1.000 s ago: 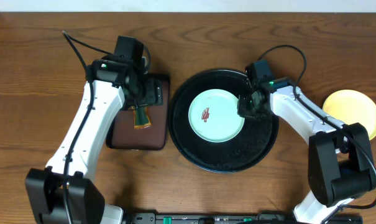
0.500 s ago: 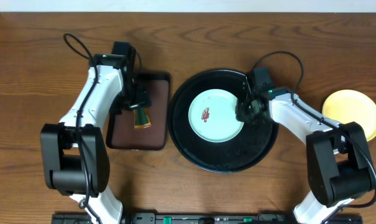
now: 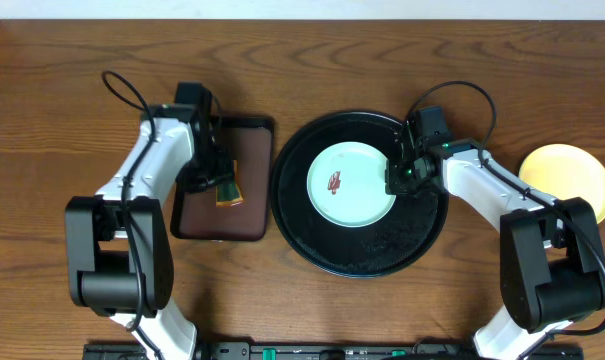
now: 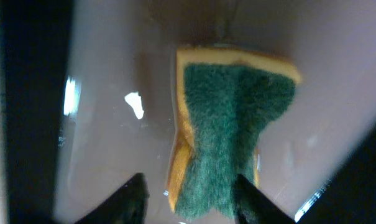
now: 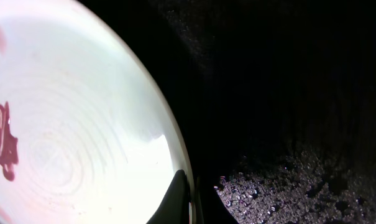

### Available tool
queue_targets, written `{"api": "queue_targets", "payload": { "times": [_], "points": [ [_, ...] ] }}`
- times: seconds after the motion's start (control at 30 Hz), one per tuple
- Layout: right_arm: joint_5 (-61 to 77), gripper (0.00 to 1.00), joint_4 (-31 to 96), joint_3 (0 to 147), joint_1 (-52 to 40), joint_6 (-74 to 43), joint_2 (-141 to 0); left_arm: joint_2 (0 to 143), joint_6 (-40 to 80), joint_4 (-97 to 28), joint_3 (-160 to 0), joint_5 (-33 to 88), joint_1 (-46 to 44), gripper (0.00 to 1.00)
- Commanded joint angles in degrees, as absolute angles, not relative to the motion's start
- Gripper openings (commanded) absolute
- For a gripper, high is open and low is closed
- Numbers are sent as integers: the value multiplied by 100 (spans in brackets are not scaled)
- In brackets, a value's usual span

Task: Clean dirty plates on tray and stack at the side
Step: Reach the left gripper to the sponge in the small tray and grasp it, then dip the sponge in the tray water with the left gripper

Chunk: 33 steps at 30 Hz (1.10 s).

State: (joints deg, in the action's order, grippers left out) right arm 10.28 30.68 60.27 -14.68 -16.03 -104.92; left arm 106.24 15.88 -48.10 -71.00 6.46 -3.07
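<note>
A pale mint-blue plate (image 3: 349,186) with a reddish-brown smear (image 5: 4,142) at its centre lies on the round black tray (image 3: 359,254). My right gripper (image 3: 395,180) is shut on the plate's right rim. In the right wrist view, one dark finger (image 5: 179,198) lies on the plate's (image 5: 69,112) edge. A pale yellow plate (image 3: 567,182) sits on the table at the far right. My left gripper (image 4: 191,199) is down over a green-and-yellow sponge (image 4: 231,137). Its jaws straddle the sponge: the right finger (image 4: 253,202) touches it, and a small gap shows at the left finger (image 4: 130,199).
The sponge (image 3: 226,185) lies in a dark-brown rectangular tray (image 3: 222,222) left of the black tray. Water droplets (image 5: 281,186) cover the black tray's floor beside the plate. Bare wooden table (image 3: 302,60) runs along the back.
My left gripper has dropped onto the sponge and its jaws have narrowed around it. My right gripper has closed on the plate's rim, and the plate has shifted slightly to the right.
</note>
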Motion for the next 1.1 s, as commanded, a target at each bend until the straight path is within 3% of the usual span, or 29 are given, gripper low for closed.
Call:
{"api": "queue_targets", "payload": {
  "times": [0.0,0.23,0.43,0.6,0.7,0.83,0.93,0.97,1.0,1.07],
  "points": [
    [537,1,3208,5966,-1389,-1278,-10488,10558,1529,-4381,-6779,707,-316,8],
    [541,1,3210,5966,-1391,-1280,-10488,10560,1529,-3260,-6016,698,-443,8],
    [602,1,3216,5966,-1391,-1323,-10488,10516,1487,-3852,-6337,642,-443,8],
    [631,1,3214,5966,-1391,-1323,-10488,10302,1485,-4842,-7297,668,-449,37],
    [631,1,3214,5966,-1391,-1323,-10488,10250,1487,-4772,-7334,703,-449,43],
    [628,1,3214,5966,-1391,-1323,-10488,10412,1487,-4160,-7004,701,-447,40],
    [637,1,3218,5966,-1391,-1323,-10488,10645,1509,-3868,-6775,705,-449,26],
    [652,1,3216,5966,-1391,-1326,-10488,10772,1509,-3887,-6755,705,-449,13],
    [652,1,3216,5966,-1393,-1326,-10488,10908,1509,-3940,-6755,705,-447,8],
    [652,1,3214,5966,-1393,-1326,-10488,11061,1507,-4016,-6755,705,-447,7]
  ]
}}
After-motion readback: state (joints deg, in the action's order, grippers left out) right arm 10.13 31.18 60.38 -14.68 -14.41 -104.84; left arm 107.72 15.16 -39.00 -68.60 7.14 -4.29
